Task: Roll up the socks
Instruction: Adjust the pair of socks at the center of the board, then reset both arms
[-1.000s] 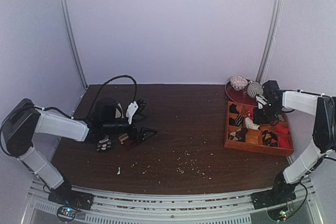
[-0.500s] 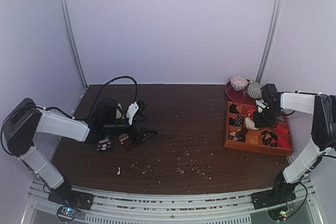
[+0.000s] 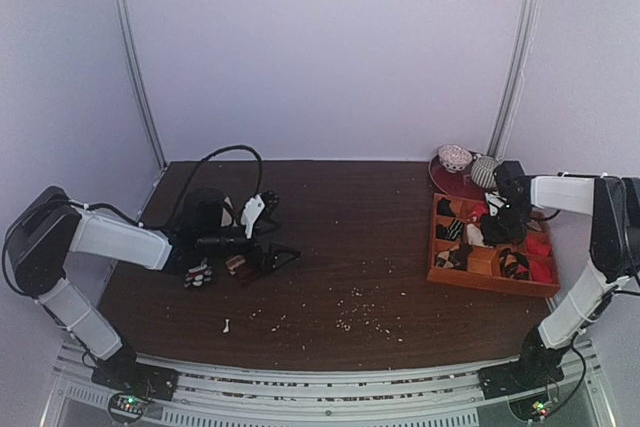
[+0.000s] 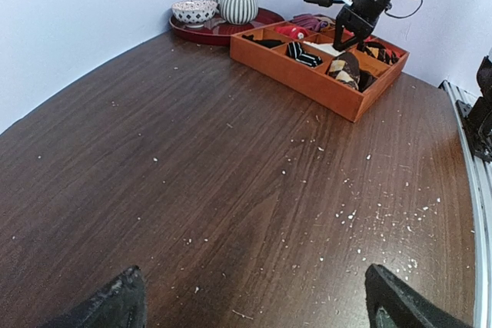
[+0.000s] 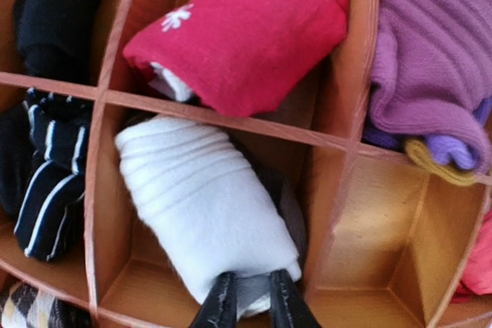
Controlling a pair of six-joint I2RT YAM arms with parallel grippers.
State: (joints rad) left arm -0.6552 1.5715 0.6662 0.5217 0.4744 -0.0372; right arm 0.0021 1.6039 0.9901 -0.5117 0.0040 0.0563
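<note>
Pinching the near end of the socks (image 5: 204,205), my right claw (image 5: 252,280) stands narrow, with a fold of pale cloth caught between its fingers. The socks are one white ribbed roll, lying slantwise in a compartment of the orange divided box (image 5: 338,190). Seen from my right wrist, a red sock (image 5: 246,36) with white flowers fills the compartment at twelve o'clock from the roll. A black-and-white striped sock (image 5: 46,182) lies at nine o'clock and a purple sock (image 5: 430,59) at two o'clock. My left claw (image 4: 252,286) hangs spread wide above the brown table (image 4: 231,174), well apart from the box at its one o'clock.
</note>
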